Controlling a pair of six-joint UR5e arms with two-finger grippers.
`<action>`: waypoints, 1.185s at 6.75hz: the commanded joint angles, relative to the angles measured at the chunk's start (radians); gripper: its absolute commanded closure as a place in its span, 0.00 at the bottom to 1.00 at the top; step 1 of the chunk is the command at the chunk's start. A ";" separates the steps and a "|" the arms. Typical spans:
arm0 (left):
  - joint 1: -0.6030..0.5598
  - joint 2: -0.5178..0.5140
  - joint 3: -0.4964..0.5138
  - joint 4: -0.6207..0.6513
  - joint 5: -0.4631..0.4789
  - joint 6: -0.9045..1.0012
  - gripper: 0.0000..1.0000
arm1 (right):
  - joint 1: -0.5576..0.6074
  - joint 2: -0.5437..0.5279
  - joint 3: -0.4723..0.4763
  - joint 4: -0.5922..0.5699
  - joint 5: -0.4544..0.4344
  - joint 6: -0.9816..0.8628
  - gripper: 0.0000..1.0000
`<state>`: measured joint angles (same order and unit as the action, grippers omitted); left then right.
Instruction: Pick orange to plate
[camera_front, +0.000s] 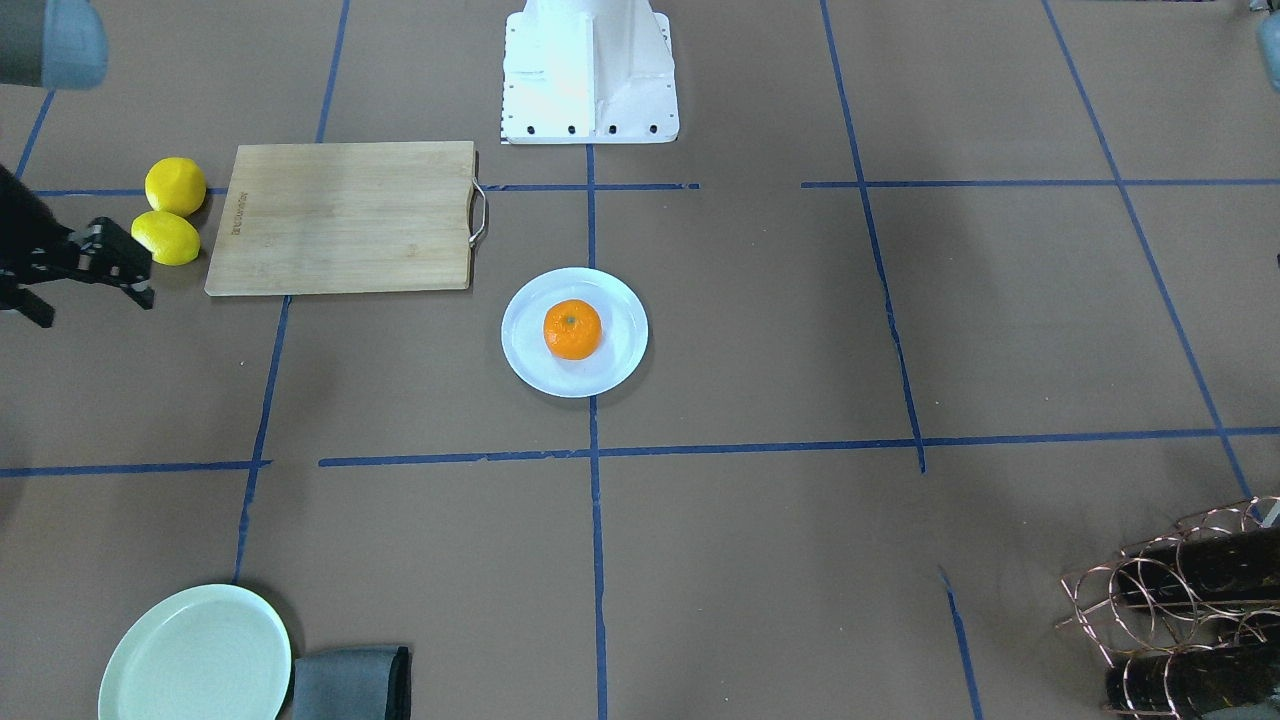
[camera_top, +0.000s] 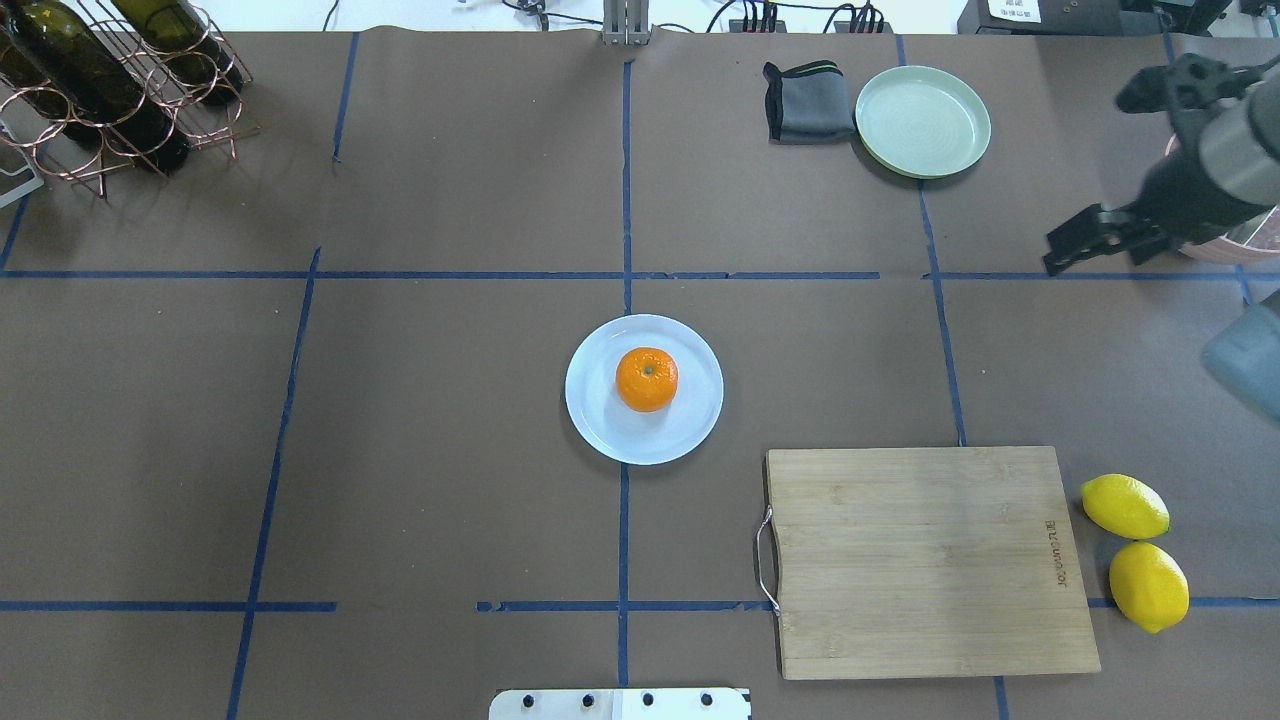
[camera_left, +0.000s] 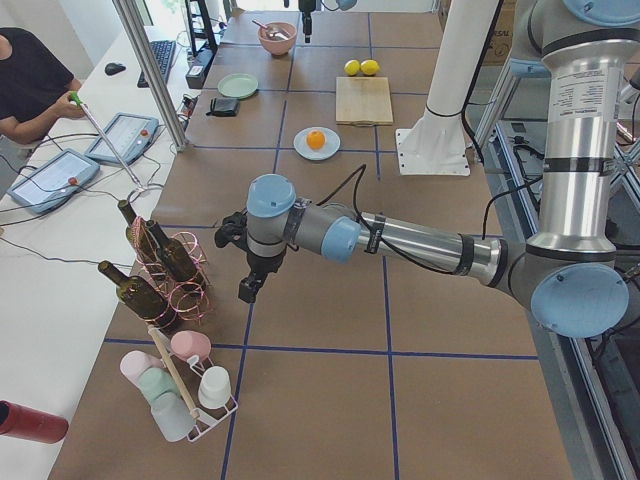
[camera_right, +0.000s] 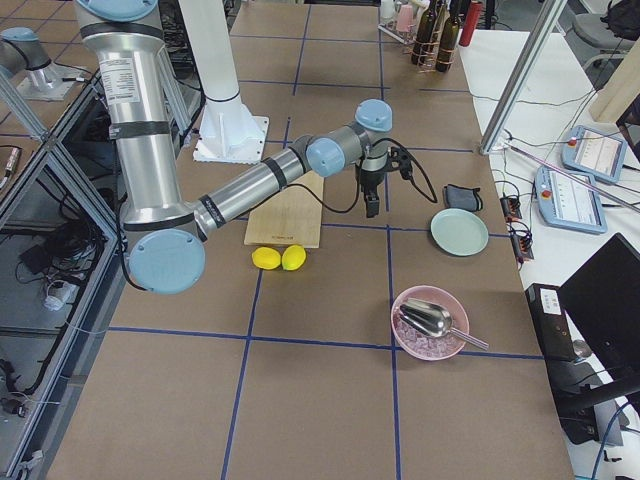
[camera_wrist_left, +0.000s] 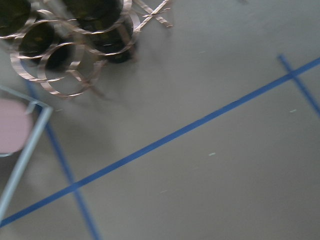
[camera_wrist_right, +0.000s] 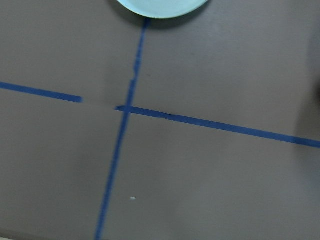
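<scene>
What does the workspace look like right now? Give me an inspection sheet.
Surface: brown table, blue tape grid.
Job's things: orange sits centred on white plate.
Clutter: cutting board, two lemons beside it, mint plate, grey cloth, bottle rack, pink bowl with scoop.
End effectors: right end effector near mint plate, holding nothing, wide open; left end effector beside bottle rack, state unclear.
Cables: black cable looped at left wrist.
Surroundings: operator with tablets at side desk.

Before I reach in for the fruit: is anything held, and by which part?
Apparently nothing: the small bright-orange mandarin sits on the round white plate, far from the right fingers and left fingers.
</scene>
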<state>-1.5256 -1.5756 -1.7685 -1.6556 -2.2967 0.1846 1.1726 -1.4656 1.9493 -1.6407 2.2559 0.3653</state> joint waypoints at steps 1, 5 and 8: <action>-0.057 -0.030 0.009 0.138 -0.035 0.052 0.00 | 0.219 -0.074 -0.080 -0.152 0.046 -0.457 0.00; -0.056 -0.037 0.000 0.223 -0.040 0.043 0.00 | 0.392 -0.111 -0.204 -0.163 0.171 -0.692 0.00; -0.039 0.051 0.009 0.218 -0.043 0.055 0.00 | 0.392 -0.088 -0.205 -0.165 0.108 -0.683 0.00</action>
<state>-1.5690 -1.5564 -1.7590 -1.4302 -2.3379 0.2354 1.5640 -1.5575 1.7453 -1.8045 2.3768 -0.3215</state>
